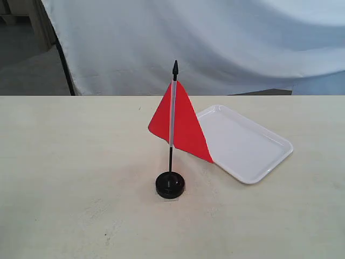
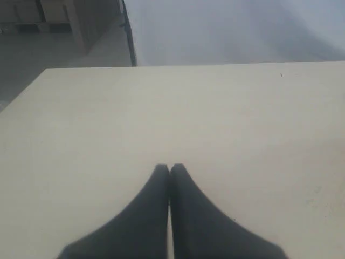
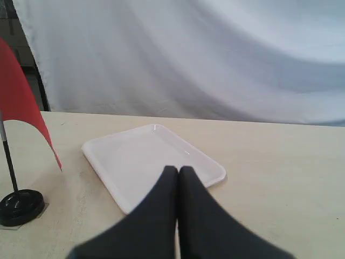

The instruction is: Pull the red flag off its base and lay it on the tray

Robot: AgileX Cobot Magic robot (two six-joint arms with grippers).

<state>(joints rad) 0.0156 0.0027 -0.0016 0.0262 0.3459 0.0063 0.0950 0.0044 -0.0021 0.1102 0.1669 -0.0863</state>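
Note:
The red flag stands upright in the round black base at the middle of the table; its pole is white along the cloth and black below, with a pointed black tip. The white tray lies just right of it, nothing on it. Neither gripper shows in the exterior view. In the right wrist view my right gripper is shut and empty, in front of the tray, with the flag and base off to one side. My left gripper is shut over bare tabletop.
The pale wooden table spreads around the flag and tray. A white cloth backdrop hangs behind the table's far edge, with a dark thin stand leg at its left.

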